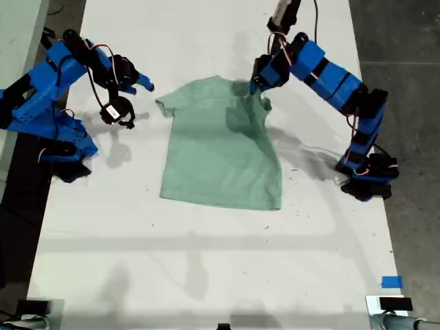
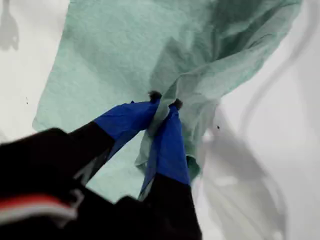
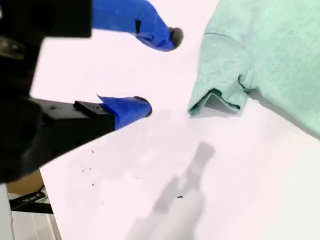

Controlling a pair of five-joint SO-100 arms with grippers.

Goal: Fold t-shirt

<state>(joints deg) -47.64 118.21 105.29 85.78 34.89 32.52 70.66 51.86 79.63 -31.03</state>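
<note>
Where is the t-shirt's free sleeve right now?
In the exterior view, the free sleeve lies flat on the white table, on the t-shirt's left, just beyond my second claw, untouched.

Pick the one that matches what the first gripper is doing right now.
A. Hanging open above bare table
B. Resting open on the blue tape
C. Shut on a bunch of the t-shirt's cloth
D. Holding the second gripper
C: in the first wrist view my first gripper has its jaws closed on gathered cloth of the t-shirt; my second gripper is open over the table.
</note>
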